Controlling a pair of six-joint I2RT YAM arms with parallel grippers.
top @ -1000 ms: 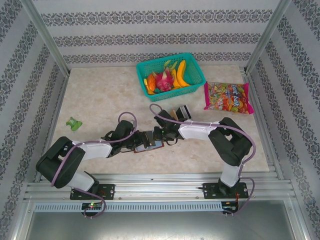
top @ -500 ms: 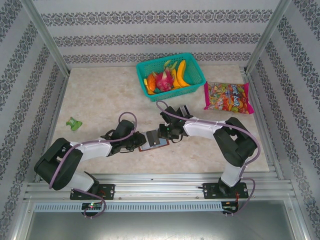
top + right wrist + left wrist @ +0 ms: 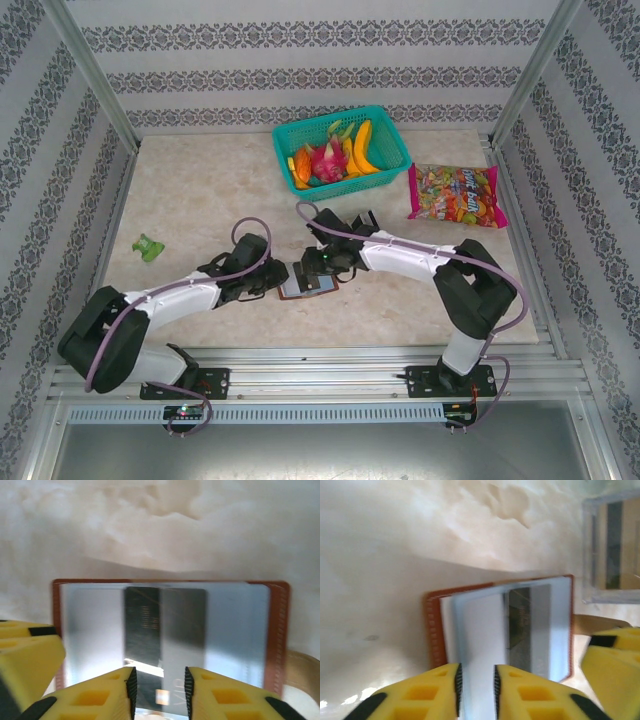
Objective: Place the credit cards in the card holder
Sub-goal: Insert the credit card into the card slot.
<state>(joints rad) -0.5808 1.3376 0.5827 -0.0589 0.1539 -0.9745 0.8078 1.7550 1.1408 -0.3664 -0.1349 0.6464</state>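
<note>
Marble-look table (image 3: 200, 190) carries everything, and the two arms reach in from 7 and 5 o'clock to meet near its middle. A teal basket (image 3: 345, 186) of fruit stands at 12 o'clock, with a bright candy bag (image 3: 457, 194) at 2 o'clock. The card holder (image 3: 305, 285) lies open and flat between the grippers, just toward 6 o'clock of the table's centre, its grey-blue slots (image 3: 480, 630) facing up inside the brown border (image 3: 277, 630). The left gripper (image 3: 476, 672) sits at the holder's 9 o'clock edge, jaws a narrow slit apart; I cannot tell whether they pinch a panel. The right gripper (image 3: 160, 675) hovers over the holder's middle, jaws slightly parted, clamping nothing. A clear box (image 3: 612, 545) holding more cards sits at the holder's 1 o'clock. One dark credit card (image 3: 165, 625) lies partly tucked into a slot. A small green thing (image 3: 149, 246) rests alone at 9 o'clock
</note>
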